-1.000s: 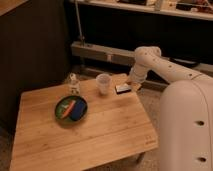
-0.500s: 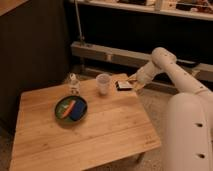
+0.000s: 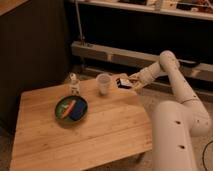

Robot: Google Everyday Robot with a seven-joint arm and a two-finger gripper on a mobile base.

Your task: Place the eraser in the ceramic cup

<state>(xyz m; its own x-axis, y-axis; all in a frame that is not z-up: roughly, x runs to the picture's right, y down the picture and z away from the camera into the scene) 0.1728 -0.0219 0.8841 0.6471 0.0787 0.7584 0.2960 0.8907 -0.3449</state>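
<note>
Setting: a wooden table [image 3: 100,137] is standing on a speckled floor, with a dark wall and a pale rail [image 3: 107,52] running behind it.
Gripper: the gripper [image 3: 128,83] is hovering at the table's far right edge, its fingers pinched narrow around the eraser [image 3: 121,82]. The grip itself is looking firm, though the contact is hard to make out.
Arm: the white arm [image 3: 172,70] is reaching in from the right.
Ceramic cup: the ceramic cup [image 3: 103,83] is standing upright just left of the eraser, apart from it.
Others: a small white bottle [image 3: 74,85] is standing left of the cup. A green plate [image 3: 57,106] is carrying a blue block [image 3: 78,111] and an orange piece [image 3: 70,106].
Eraser position: it is sitting at the gripper's tip, between gripper and cup.
</note>
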